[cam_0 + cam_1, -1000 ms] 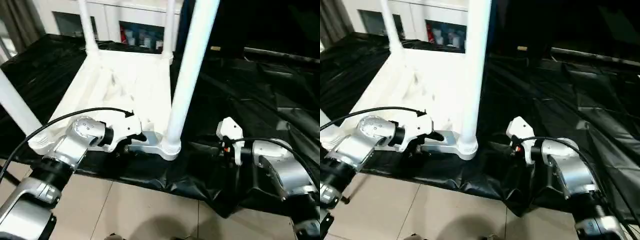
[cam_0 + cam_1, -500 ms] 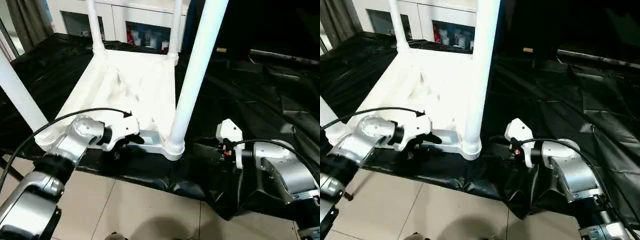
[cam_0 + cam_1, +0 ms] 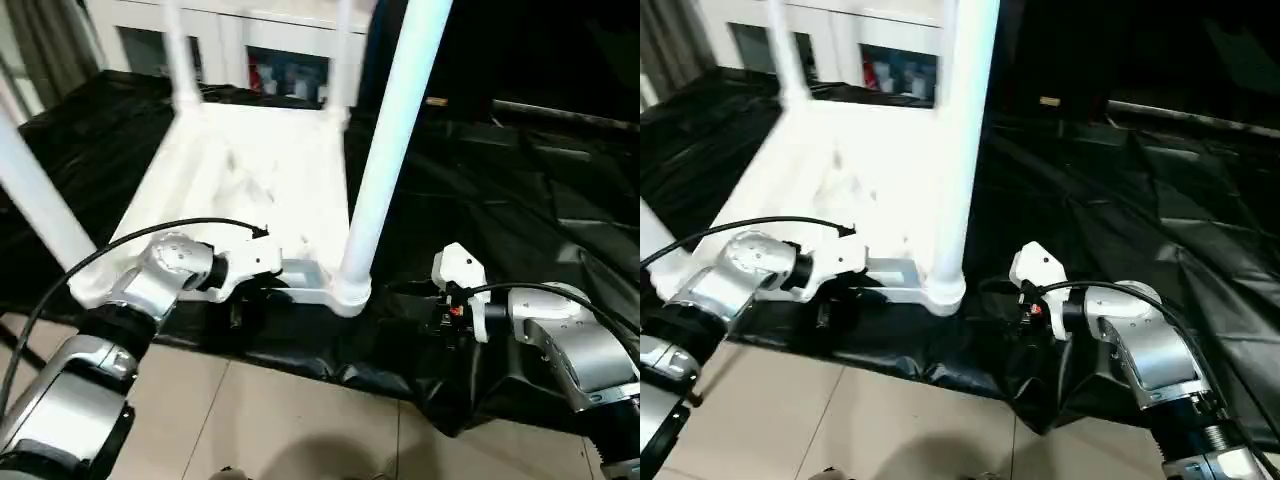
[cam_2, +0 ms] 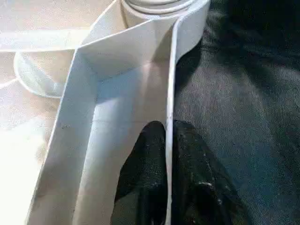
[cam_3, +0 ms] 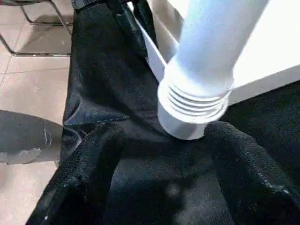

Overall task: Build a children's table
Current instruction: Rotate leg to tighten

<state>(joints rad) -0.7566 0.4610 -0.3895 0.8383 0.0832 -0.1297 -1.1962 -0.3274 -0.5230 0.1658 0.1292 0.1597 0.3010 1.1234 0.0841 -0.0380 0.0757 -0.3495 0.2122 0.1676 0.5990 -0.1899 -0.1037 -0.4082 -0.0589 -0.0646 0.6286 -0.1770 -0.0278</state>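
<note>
The white table (image 3: 255, 190) lies upside down on a black sheet (image 3: 520, 200) that covers the work surface, its near edge close to the sheet's front edge. Legs stand up from its corner sockets: one at the near right corner (image 3: 385, 160), one at the near left (image 3: 40, 205), and two at the far corners by a white cabinet (image 3: 270, 45).

The left gripper (image 4: 167, 154) is clamped on the thin rim wall of the table's near edge, just left of the near right corner socket; in the left wrist view one black finger (image 4: 145, 159) sits inside the wall and the other outside it, pressed together on the plastic.

The right gripper (image 5: 164, 154) sits on the sheet just to the right of the near right leg, its fingers (image 5: 243, 159) spread wide apart. In the right wrist view the ribbed base of that leg (image 5: 197, 108) stands near, between the two fingers' lines, untouched by either.

Beige floor tiles (image 3: 270, 420) show below the sheet's front edge.
</note>
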